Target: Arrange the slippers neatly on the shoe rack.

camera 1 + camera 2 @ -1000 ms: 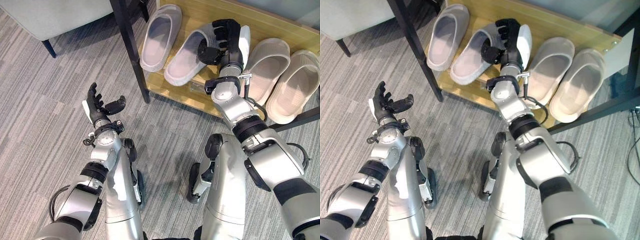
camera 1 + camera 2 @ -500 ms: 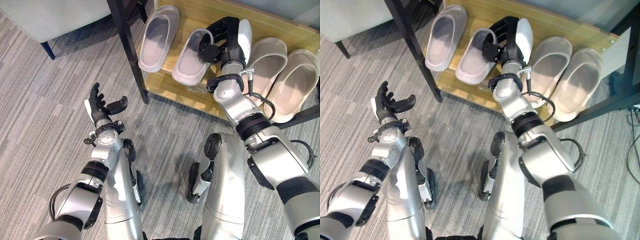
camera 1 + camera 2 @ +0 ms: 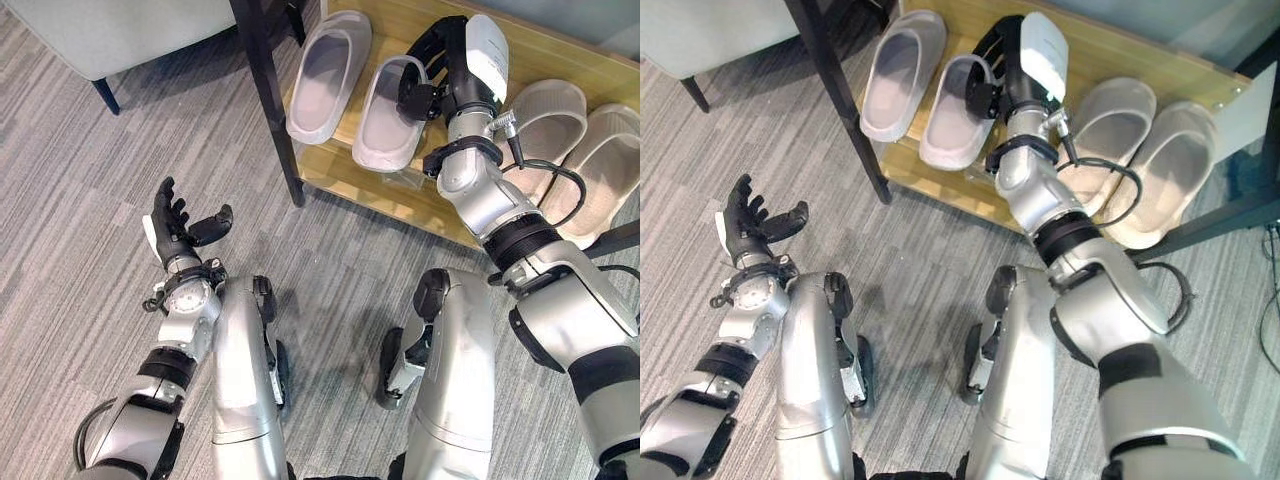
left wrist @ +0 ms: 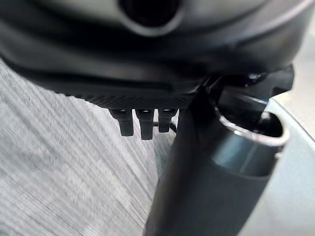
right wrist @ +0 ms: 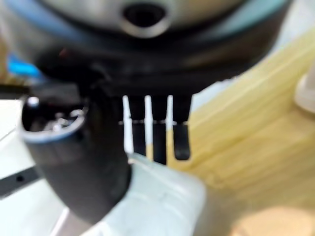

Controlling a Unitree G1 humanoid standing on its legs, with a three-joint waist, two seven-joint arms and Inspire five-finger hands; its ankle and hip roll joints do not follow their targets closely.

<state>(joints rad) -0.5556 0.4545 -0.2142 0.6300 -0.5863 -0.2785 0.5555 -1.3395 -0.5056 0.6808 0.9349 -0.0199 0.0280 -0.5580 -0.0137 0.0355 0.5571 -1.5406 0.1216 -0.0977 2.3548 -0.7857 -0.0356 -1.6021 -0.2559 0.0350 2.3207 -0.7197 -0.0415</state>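
- Grey striped carpet (image 3: pixel 90 200) underfoot, wooden shoe rack (image 3: pixel 560 55) ahead with four pale slippers on its shelf.
- Right hand (image 3: pixel 440 65) curls fingers and thumb round the toe band of the second slipper (image 3: pixel 385 125), pinching it; that slipper sits on the shelf just beside the leftmost slipper (image 3: pixel 325 75), roughly parallel.
- Right pair (image 3: pixel 1115 130) and (image 3: pixel 1165 165) lies past the right forearm, touching each other, heels near the front edge.
- Left hand (image 3: pixel 180 225) hangs over the carpet, well apart from the rack, fingers spread wide, holding nothing.
- Risk: heel of the held slipper rests just inside the front edge; pulling it outward could tip it onto the carpet.
- Risk: forearm cable runs close over the third slipper; a sideways swing could drag it out of line.
- Risk: black rack post (image 3: pixel 270 110) is near the leftmost slipper; shoving left could jam it there.
- Right wrist view gives fingers (image 5: pixel 179 142) against the wood shelf and the pale slipper surface close up; head views give the row's overall alignment.
- Left wrist view shows straight fingers (image 4: pixel 142 125) over carpet.
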